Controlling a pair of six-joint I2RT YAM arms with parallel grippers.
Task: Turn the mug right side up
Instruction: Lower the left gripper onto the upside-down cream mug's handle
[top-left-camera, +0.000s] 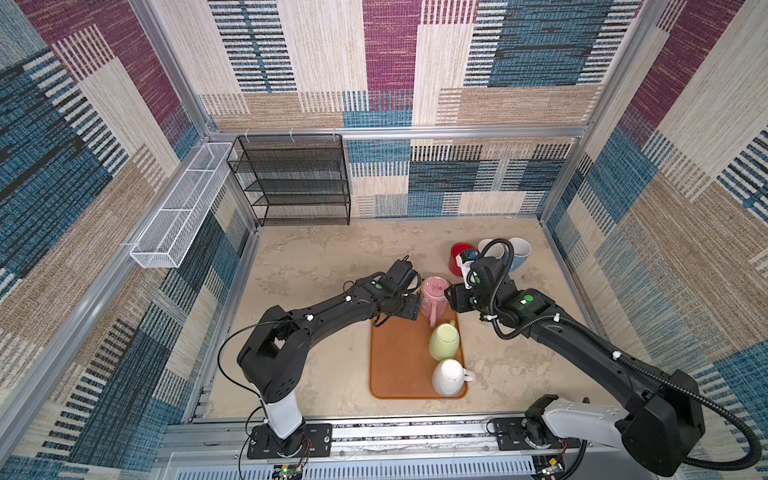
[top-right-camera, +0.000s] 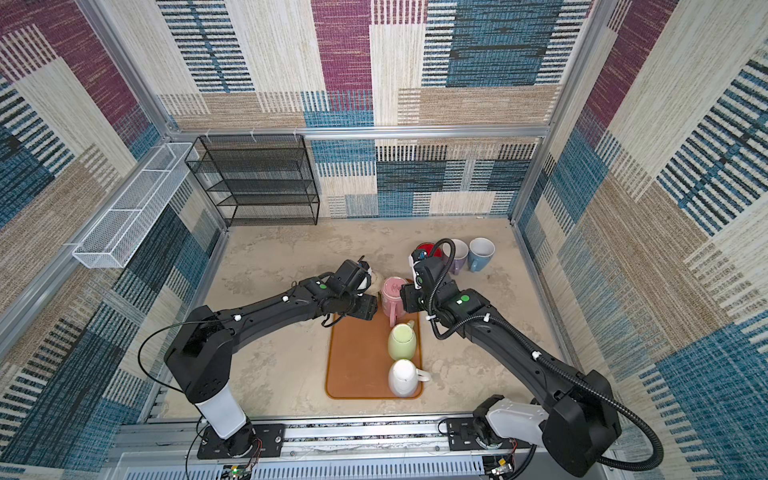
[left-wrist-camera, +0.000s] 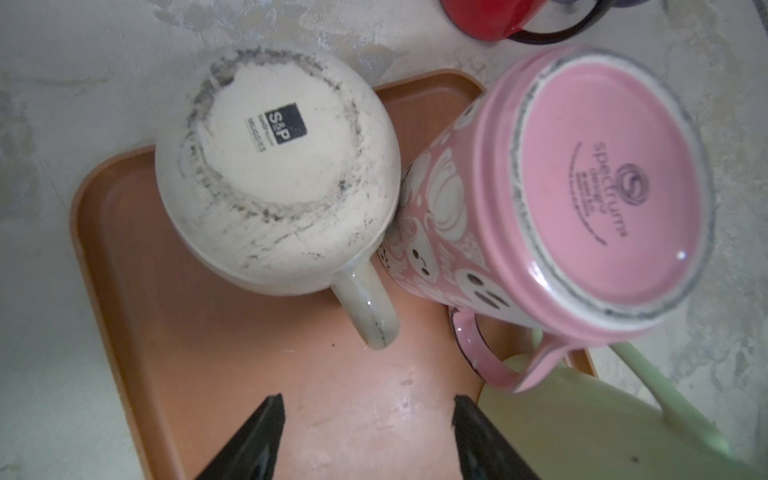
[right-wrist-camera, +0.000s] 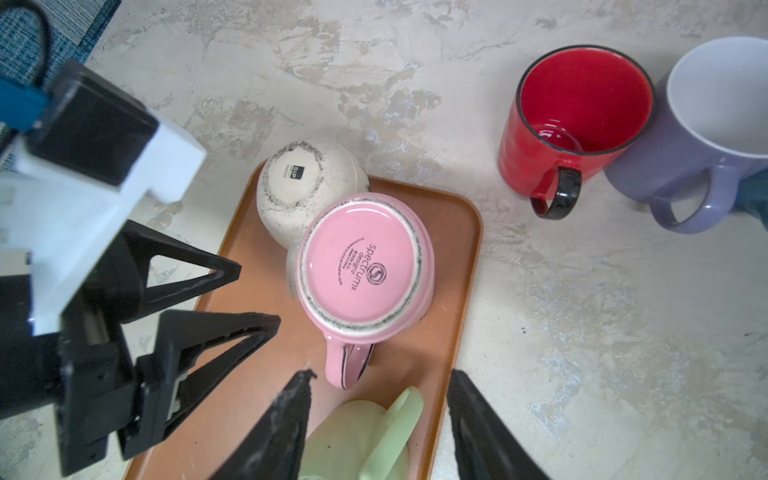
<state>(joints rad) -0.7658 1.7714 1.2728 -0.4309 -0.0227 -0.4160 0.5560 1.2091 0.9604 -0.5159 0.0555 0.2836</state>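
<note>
A pink mug (top-left-camera: 434, 299) stands bottom up at the far end of the orange tray (top-left-camera: 395, 365), its handle toward the near side. It touches a cream mug (left-wrist-camera: 274, 166), also bottom up. My left gripper (top-left-camera: 410, 308) is just left of the pink mug, and in the left wrist view it (left-wrist-camera: 368, 411) is open over bare tray. My right gripper (top-left-camera: 454, 300) is just right of the pink mug. In the right wrist view it (right-wrist-camera: 380, 382) is open, with the pink mug's (right-wrist-camera: 365, 266) handle and a green mug (right-wrist-camera: 365, 436) showing between the fingers, nothing gripped.
The green mug (top-left-camera: 444, 341) and a white mug (top-left-camera: 449, 377) sit bottom up nearer on the tray. Upright red (right-wrist-camera: 573, 124), purple (right-wrist-camera: 706, 137) and blue (top-left-camera: 519, 253) mugs stand at the back right. A black wire rack (top-left-camera: 291, 178) and a white basket (top-left-camera: 183, 208) are at the back left.
</note>
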